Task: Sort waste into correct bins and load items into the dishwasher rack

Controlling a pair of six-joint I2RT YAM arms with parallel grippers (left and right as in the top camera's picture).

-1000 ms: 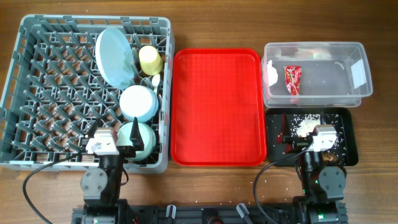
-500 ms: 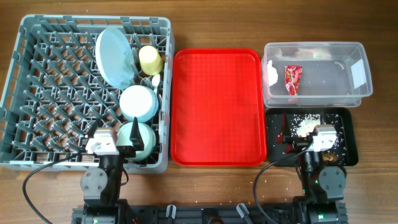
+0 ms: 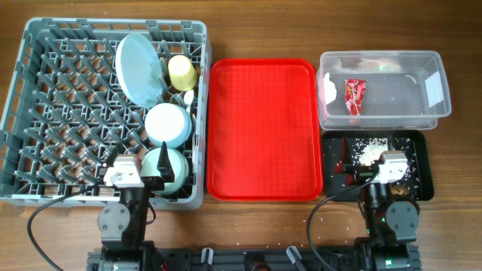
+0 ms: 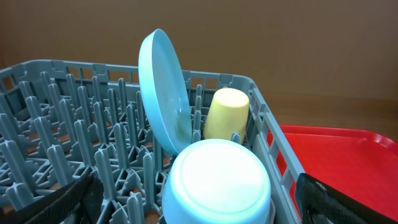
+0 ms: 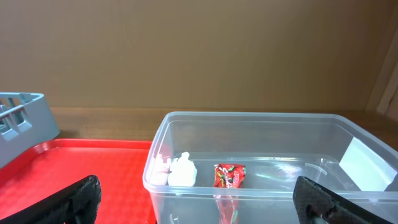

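The grey dishwasher rack (image 3: 45, 113) holds a light blue plate (image 3: 138, 69) on edge, a yellow cup (image 3: 182, 72), an upturned light blue bowl (image 3: 167, 124), a mint green bowl (image 3: 172, 172) and white cutlery (image 3: 188, 98). The clear tub (image 3: 384, 113) holds the red wrapper (image 3: 354, 96) and the white napkin (image 3: 329, 88). Rice scraps (image 3: 369, 150) lie in the black tray (image 3: 422, 162). My left gripper (image 4: 199, 205) is open and empty over the rack's near edge, in front of the light blue bowl (image 4: 217, 180). My right gripper (image 5: 205, 202) is open and empty in front of the tub (image 5: 273, 162).
The red serving tray (image 3: 263, 128) lies between the rack and the bins, with nothing on it. The tub's white label (image 3: 434, 88) is on its right end.
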